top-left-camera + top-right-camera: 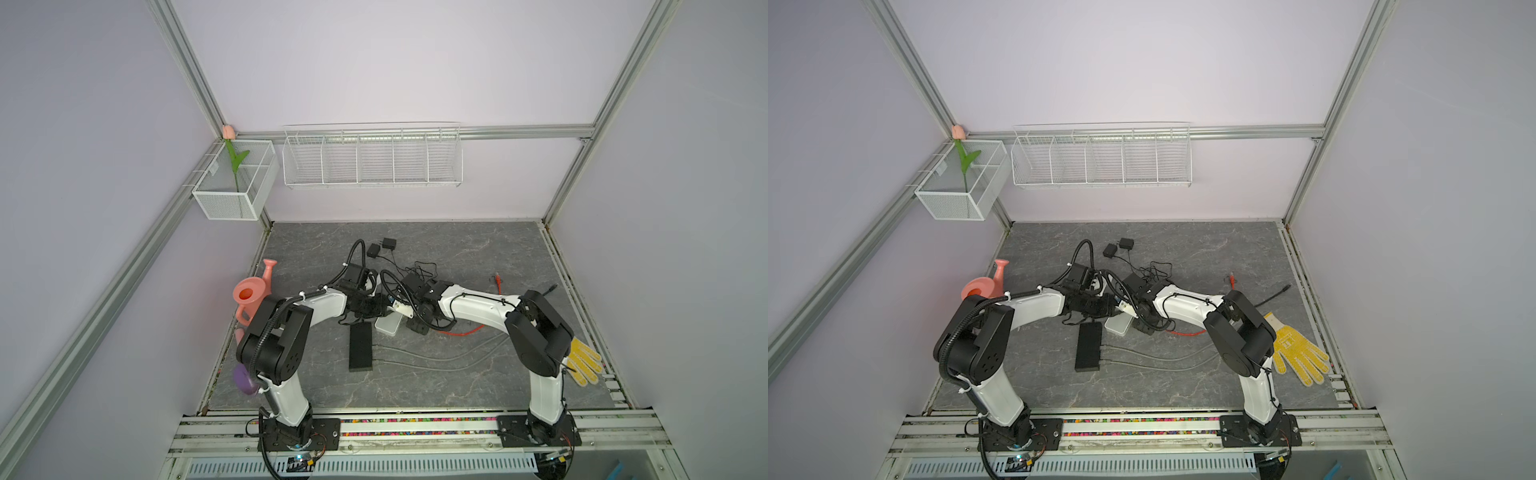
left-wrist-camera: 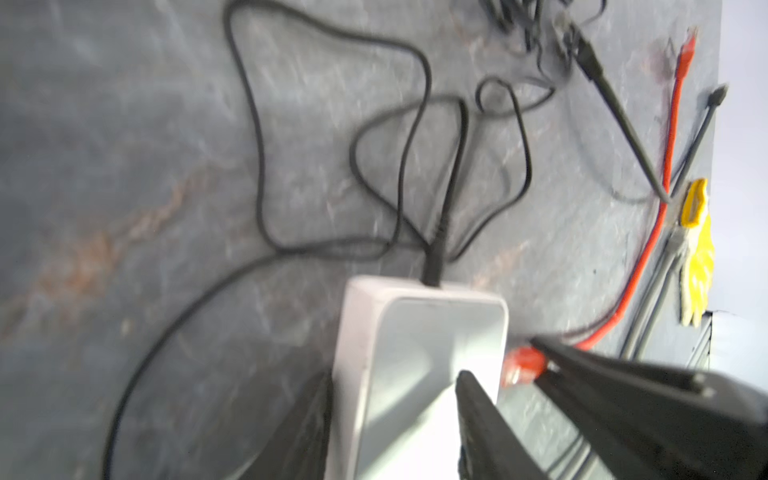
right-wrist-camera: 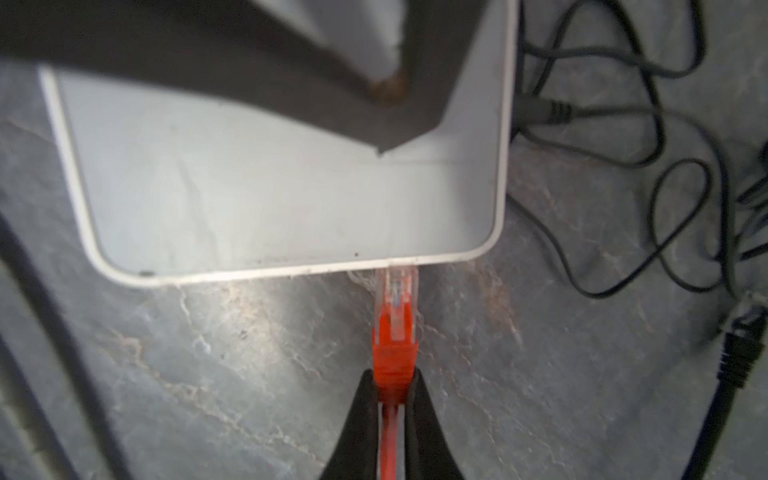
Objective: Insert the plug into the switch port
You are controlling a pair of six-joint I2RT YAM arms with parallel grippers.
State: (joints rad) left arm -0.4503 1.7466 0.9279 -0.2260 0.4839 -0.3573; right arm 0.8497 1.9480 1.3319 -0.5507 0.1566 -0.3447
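One orange plug (image 3: 394, 332) pinched by right gripper (image 3: 393, 376) at white switch (image 3: 249, 187) | left gripper (image 2: 498, 357) parted | glove (image 1: 1296, 353) print unreadable

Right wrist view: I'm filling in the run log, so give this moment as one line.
right end effector: shut on orange plug | plug tip: at white switch edge, seating hidden | phase: inserting

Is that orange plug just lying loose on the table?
No, the right jaws pinch the orange plug, its tip at the white switch.
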